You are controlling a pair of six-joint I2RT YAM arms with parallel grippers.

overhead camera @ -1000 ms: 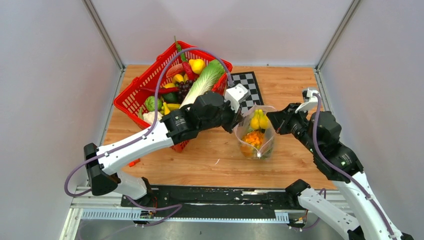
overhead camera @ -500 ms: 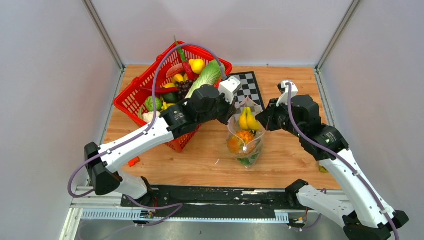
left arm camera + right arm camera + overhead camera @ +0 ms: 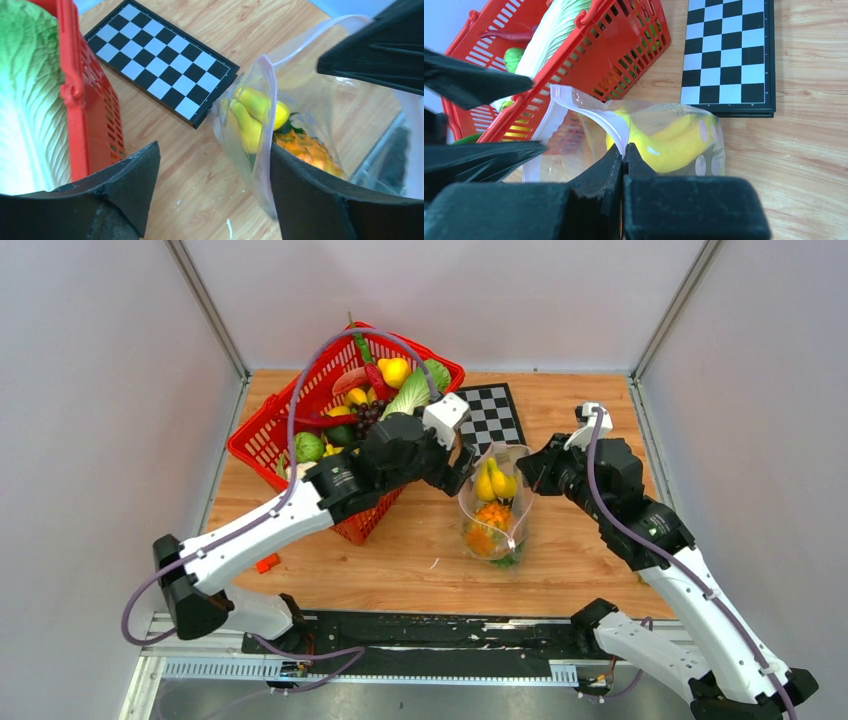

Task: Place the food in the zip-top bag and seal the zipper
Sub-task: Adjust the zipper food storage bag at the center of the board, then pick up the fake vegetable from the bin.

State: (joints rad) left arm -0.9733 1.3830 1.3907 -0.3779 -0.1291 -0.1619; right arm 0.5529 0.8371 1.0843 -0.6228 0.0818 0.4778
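The clear zip-top bag [image 3: 493, 508] is upright at mid-table with its mouth open. Inside it lie yellow bananas [image 3: 494, 483], an orange piece [image 3: 490, 517] and some green food. My right gripper [image 3: 623, 147] is shut on the pale zipper [image 3: 604, 117] at the bag's right rim. My left gripper [image 3: 214, 150] is open at the bag's left side, and the zipper [image 3: 262, 150] rests against its right finger. More food, including the lettuce [image 3: 410, 395], fills the red basket [image 3: 262, 440].
A small checkerboard [image 3: 492, 415] lies flat behind the bag. The red basket stands at the back left, close to my left arm. A small red piece [image 3: 266, 562] sits near the table's front left. Grey walls enclose three sides.
My left gripper has opened and let go of the bag's left rim, drawing back slightly left. The bag moved slightly left, and the right grip is unchanged.
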